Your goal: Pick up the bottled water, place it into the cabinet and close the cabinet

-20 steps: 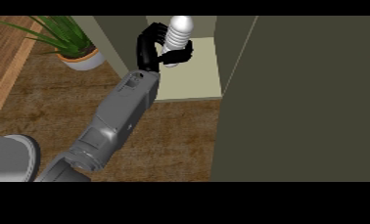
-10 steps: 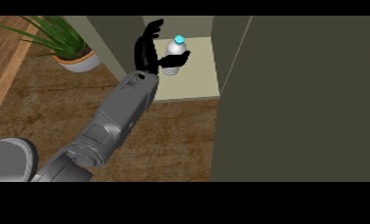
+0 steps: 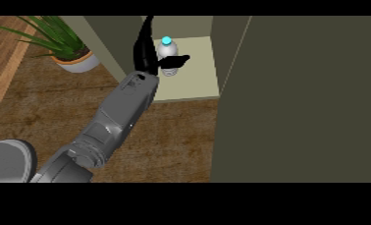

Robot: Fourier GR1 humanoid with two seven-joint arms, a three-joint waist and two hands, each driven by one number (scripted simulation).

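Black hand (image 3: 148,54) beside one bottled water (image 3: 167,54).

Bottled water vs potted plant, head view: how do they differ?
The bottled water stands inside the open cabinet on its pale shelf; the potted plant sits outside, on the brown floor at the left. The bottle is slim, clear, blue-capped; the plant is wide, with green leaves in a white pot. The left hand, open, is at the bottle; nothing is near the plant. Both stand upright.
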